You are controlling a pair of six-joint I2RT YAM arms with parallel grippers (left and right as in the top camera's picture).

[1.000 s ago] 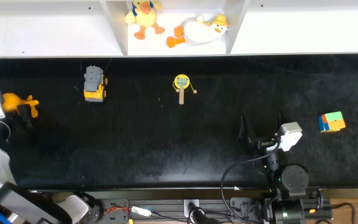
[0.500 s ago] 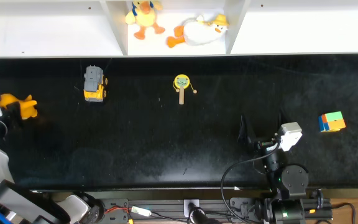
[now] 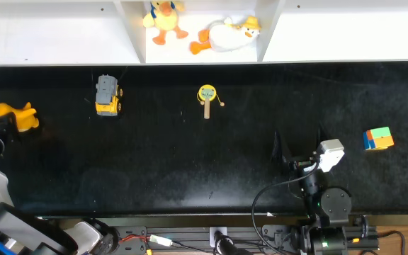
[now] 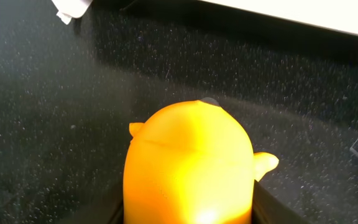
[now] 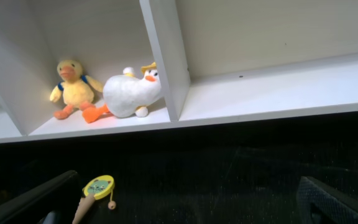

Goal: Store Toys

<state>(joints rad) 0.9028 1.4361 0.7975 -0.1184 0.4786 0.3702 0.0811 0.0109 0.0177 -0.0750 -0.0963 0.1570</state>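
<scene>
Two plush toys are already home, a yellow duck (image 3: 164,18) and a white duck (image 3: 227,34) side by side in the middle compartment of the shelf (image 3: 62,35). Out at the left edge of the tabletop (image 3: 190,163), the left gripper (image 3: 7,124) has its jaws closed around the orange toy (image 4: 188,162), one finger on each flank. That body looks smooth, rounded and glossy, so I'd call it light but slippery: hold it across the widest part, not by the little nubs. Over near the front edge, the right gripper (image 3: 297,149) rests with jaws spread wide and nothing between them. Waiting their turn are the toy truck (image 3: 107,95) and rattle (image 3: 207,97) along the far edge, and the colour cube (image 3: 378,139) towards the right edge.
</scene>
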